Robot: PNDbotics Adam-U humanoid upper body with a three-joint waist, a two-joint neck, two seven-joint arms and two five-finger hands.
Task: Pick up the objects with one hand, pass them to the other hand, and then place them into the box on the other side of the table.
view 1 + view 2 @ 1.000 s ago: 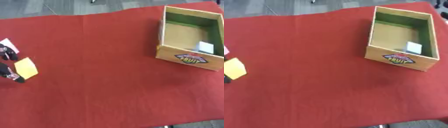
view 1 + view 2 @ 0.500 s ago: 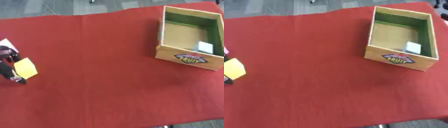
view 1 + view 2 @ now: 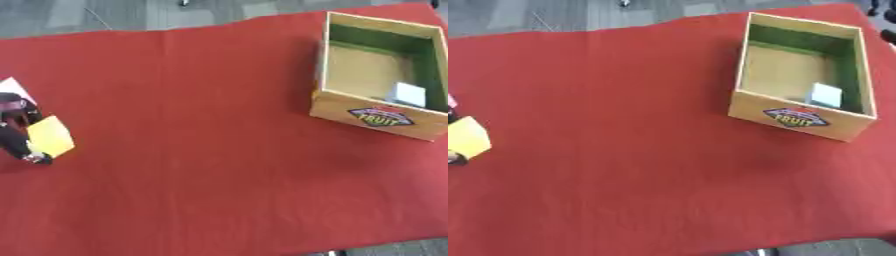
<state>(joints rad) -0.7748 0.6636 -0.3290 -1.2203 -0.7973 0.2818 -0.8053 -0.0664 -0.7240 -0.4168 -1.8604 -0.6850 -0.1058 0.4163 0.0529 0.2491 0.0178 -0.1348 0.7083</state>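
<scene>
1. Left hand (image 3: 17, 134) at the table's left edge, dark fingers curled round a yellow object (image 3: 50, 136)
2. Box (image 3: 378, 116) sits far right, well apart
3. Right hand unseen; the handover should travel rightward across the red cloth (image 3: 201, 150)

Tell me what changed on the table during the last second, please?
Very little. The left hand at the left edge keeps its fingers round the yellow card, which has shifted only slightly, if at all. The box on the red cloth and the small white thing inside it stayed as they were.
</scene>
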